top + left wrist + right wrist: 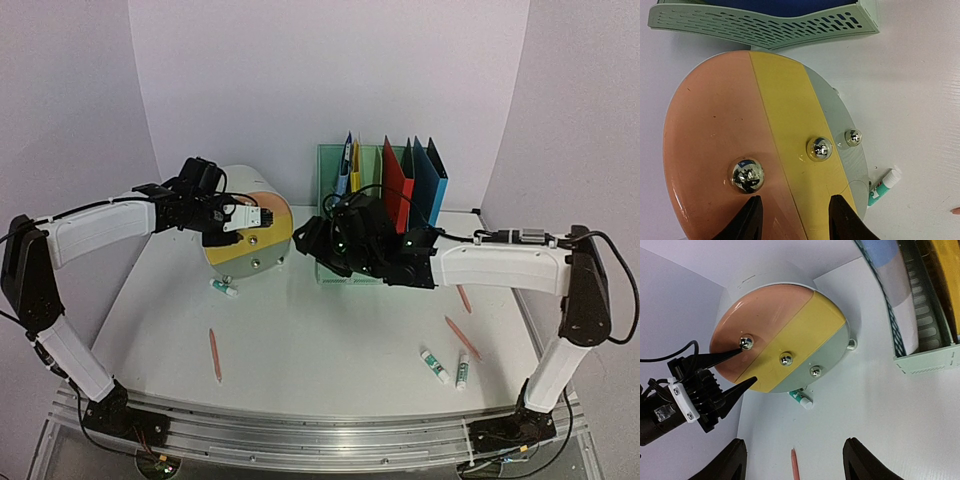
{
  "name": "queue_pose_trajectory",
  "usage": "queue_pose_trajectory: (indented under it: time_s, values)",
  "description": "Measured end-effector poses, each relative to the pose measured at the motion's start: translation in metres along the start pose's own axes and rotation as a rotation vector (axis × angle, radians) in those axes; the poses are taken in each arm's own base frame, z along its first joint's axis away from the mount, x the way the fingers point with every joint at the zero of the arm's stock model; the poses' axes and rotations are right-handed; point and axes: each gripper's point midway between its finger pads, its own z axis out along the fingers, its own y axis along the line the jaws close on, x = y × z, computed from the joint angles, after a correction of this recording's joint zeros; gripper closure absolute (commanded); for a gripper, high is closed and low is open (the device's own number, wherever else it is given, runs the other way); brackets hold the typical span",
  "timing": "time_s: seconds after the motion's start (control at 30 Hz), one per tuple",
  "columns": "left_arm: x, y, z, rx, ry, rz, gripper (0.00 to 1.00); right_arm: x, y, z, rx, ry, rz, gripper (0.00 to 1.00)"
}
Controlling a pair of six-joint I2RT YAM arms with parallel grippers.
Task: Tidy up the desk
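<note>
White desk point(320, 330), pale lilac walls point(300, 80). Salmon, yellow and grey-green bands across the round case point(765, 135) — mirror-chrome knobs point(746, 175) on each. Mint-green file rack point(765, 27), slotted pattern; red, teal and blue folders point(397, 185). Salmon pencils point(215, 355), green-and-white tubes point(434, 365).

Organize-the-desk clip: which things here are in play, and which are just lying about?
In play: desk, round drawer box, left fingers open at its pink drawer.
Lying about: three orange pencils, three glue sticks, file rack with folders.
</note>
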Motion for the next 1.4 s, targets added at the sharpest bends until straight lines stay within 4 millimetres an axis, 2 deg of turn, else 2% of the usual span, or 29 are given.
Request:
queue_pose_trajectory:
  time_s: [0.17, 0.27, 0.4, 0.57, 0.73, 0.83, 1.0, 1.1, 1.27, 1.4]
  values:
    - [0.0, -0.001, -0.001, 0.01, -0.014, 0.0, 0.54, 0.006, 0.015, 0.017, -0.049, 0.024, 0.021, 0.33]
    - [-0.005, -0.004, -0.008, 0.029, -0.043, -0.001, 0.53, 0.015, 0.018, 0.031, -0.073, 0.042, 0.051, 0.34]
    - [-0.012, -0.01, -0.026, 0.065, -0.094, -0.011, 0.51, 0.029, 0.018, 0.057, -0.107, 0.055, 0.144, 0.41]
    - [-0.023, -0.009, -0.055, 0.077, -0.153, -0.083, 0.5, 0.05, 0.016, 0.102, -0.159, 0.084, 0.283, 0.46]
    - [-0.021, 0.007, -0.07, 0.054, -0.165, -0.266, 0.4, 0.067, 0.022, 0.143, -0.233, 0.107, 0.439, 0.46]
    - [-0.016, 0.016, -0.076, 0.039, -0.162, -0.376, 0.3, 0.073, 0.019, 0.156, -0.26, 0.107, 0.525, 0.38]
    - [-0.009, 0.024, -0.096, 0.017, -0.173, -0.527, 0.17, 0.072, 0.018, 0.173, -0.296, 0.075, 0.605, 0.34]
    - [-0.007, 0.027, -0.109, 0.004, -0.192, -0.59, 0.12, 0.066, 0.022, 0.179, -0.321, 0.046, 0.642, 0.34]
    - [0.0, 0.022, -0.115, 0.004, -0.188, -0.639, 0.11, 0.058, 0.027, 0.191, -0.366, 0.013, 0.711, 0.4]
    - [0.002, 0.019, -0.113, 0.014, -0.185, -0.654, 0.11, 0.058, 0.022, 0.201, -0.376, -0.009, 0.741, 0.42]
